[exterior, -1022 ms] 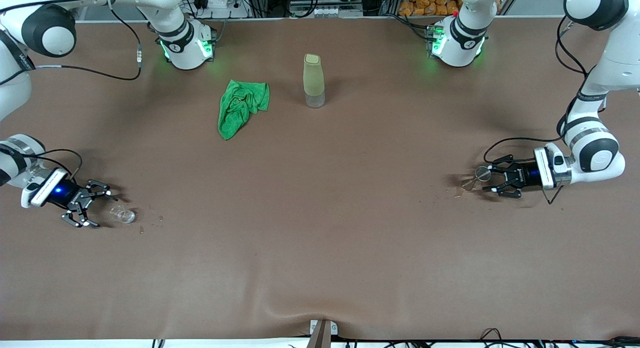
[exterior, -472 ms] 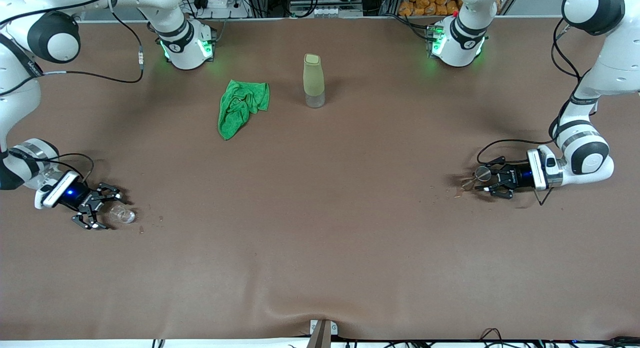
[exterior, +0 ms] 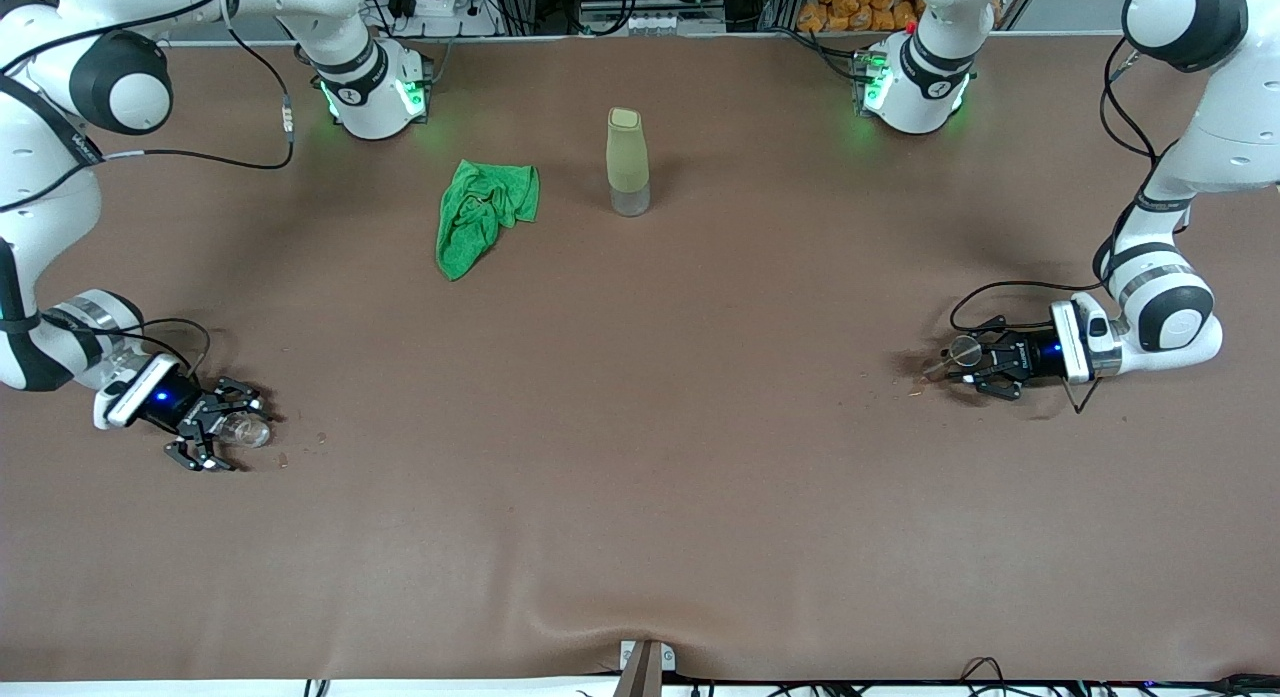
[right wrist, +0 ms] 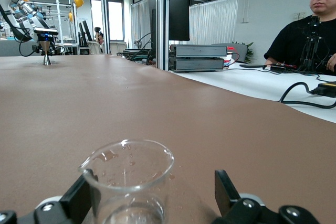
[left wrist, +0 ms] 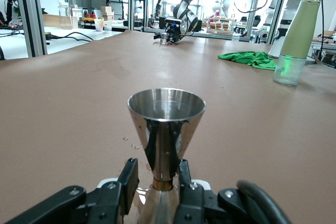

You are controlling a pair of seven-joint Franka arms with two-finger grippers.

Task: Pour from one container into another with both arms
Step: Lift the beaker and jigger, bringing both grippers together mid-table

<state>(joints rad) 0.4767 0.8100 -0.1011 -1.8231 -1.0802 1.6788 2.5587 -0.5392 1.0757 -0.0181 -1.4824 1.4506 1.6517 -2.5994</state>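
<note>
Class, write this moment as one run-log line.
left gripper: fingers closing around metal cup | right gripper: fingers open around glass cup | pour: not started

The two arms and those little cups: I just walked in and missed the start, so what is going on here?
Each arm is at its own end of the table, going for a small cup. The left claw is closing around the narrow waist of the silver metal jigger, which stands upright on the table. The right claw is open around the tiny clear glass cup, not yet gripping it. Nothing is lifted or poured yet. An olive-green bottle and a green cloth sit untouched nearer the arms' bases.
</note>
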